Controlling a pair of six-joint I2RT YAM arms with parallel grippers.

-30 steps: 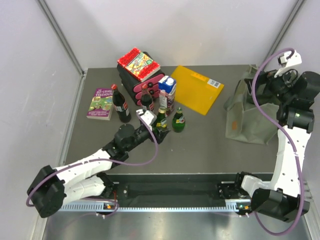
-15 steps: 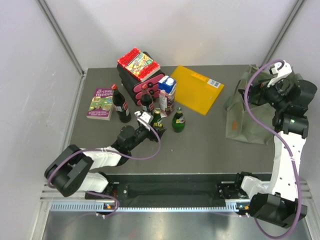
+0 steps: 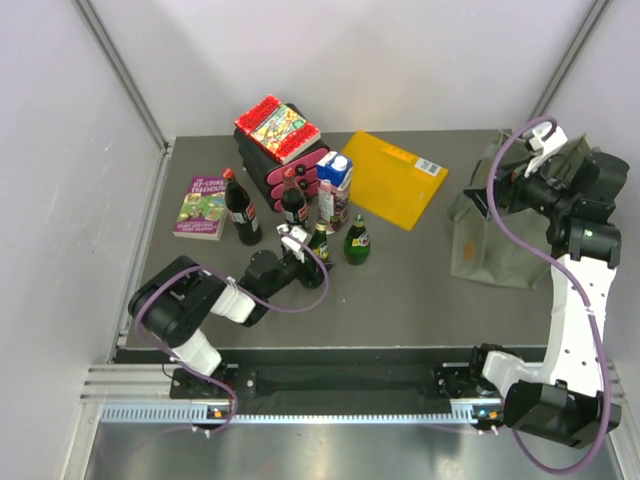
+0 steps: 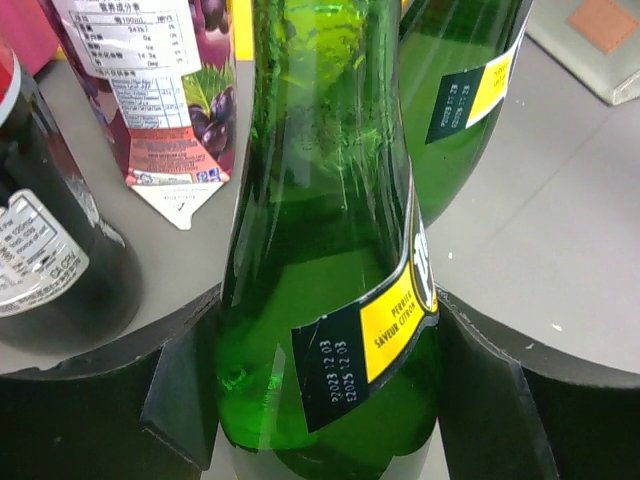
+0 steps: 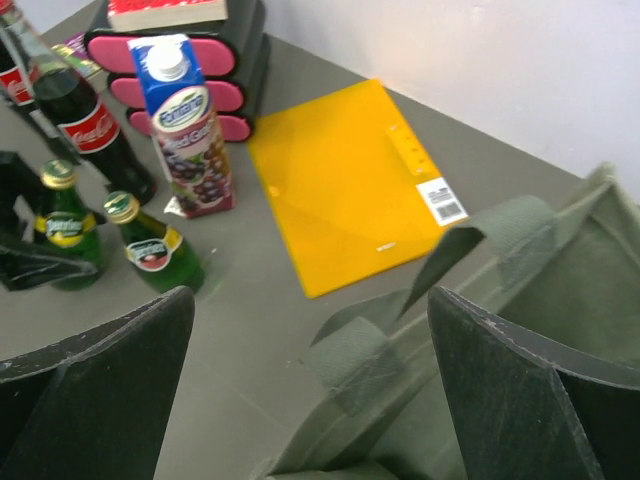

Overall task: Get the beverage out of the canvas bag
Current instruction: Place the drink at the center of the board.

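The left gripper [image 3: 312,252] is closed around the lower body of a green bottle [image 4: 330,250], both fingers against the glass. The bottle stands upright near the middle of the table [image 3: 420,290], just beside a second green bottle [image 3: 357,240]. Since a second ago the left gripper has moved down toward the table. The canvas bag [image 3: 490,240] slumps at the right edge. The right gripper [image 5: 310,330], now spread fully and empty, has dropped toward the bag's handles.
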